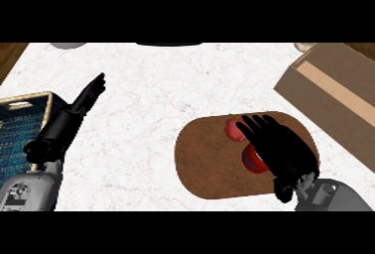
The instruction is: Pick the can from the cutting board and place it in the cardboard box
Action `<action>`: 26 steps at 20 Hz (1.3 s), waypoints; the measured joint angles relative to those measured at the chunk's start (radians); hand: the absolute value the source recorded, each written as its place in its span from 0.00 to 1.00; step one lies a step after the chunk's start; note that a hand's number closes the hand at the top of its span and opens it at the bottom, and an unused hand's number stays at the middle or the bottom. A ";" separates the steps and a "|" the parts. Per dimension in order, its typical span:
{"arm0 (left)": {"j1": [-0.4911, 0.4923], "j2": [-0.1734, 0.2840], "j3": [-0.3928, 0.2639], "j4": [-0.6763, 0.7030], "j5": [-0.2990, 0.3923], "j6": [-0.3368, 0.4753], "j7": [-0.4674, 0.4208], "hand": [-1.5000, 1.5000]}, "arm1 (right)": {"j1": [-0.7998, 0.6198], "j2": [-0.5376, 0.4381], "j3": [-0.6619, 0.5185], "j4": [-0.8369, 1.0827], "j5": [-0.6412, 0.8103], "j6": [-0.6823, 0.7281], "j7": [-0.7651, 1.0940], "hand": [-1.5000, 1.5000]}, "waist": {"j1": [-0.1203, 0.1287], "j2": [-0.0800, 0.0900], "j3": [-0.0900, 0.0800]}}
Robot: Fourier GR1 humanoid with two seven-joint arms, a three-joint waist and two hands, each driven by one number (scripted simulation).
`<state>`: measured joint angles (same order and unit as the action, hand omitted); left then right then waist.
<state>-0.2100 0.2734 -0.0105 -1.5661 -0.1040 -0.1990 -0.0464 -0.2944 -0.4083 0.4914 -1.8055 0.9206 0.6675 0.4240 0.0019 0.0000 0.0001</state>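
Over the round brown wooden cutting board [212, 163], the right hand [282, 149] is hovering, fingers straight and apart, above the red can [236, 130], risking knocking it over.

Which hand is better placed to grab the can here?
The right hand. It hovers over the cutting board, directly above the red can, fingers straight. The left hand rests open at the far left by the basket, away from the board.

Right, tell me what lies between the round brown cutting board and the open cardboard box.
Nothing: in the head view only bare white marbled counter separates the round brown cutting board from the open cardboard box.
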 measured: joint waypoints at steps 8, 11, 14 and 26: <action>0.006 -0.017 0.022 0.039 -0.033 -0.014 -0.054 0.50 | 0.027 0.039 -0.032 0.070 0.088 -0.034 -0.061 0.00 | -0.001 0.000 0.000; -0.005 -0.022 0.032 0.042 -0.031 -0.025 -0.051 0.50 | 0.038 0.028 -0.046 0.092 0.105 -0.051 -0.122 1.00 | -0.001 -0.002 -0.001; -0.006 -0.027 0.035 0.021 -0.033 -0.024 -0.027 0.50 | 0.008 0.024 -0.033 0.136 0.127 -0.088 -0.201 1.00 | 0.002 -0.003 -0.003; -0.016 -0.044 0.035 0.013 -0.045 -0.038 -0.010 0.50 | -0.068 0.140 -0.107 0.345 0.172 -0.287 -0.342 1.00 | 0.006 -0.007 -0.011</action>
<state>-0.2264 0.2290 0.0245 -1.5533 -0.1489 -0.2374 -0.0569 -0.3624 -0.2684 0.3843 -1.4601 1.0929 0.3806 0.0822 0.0076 -0.0075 -0.0110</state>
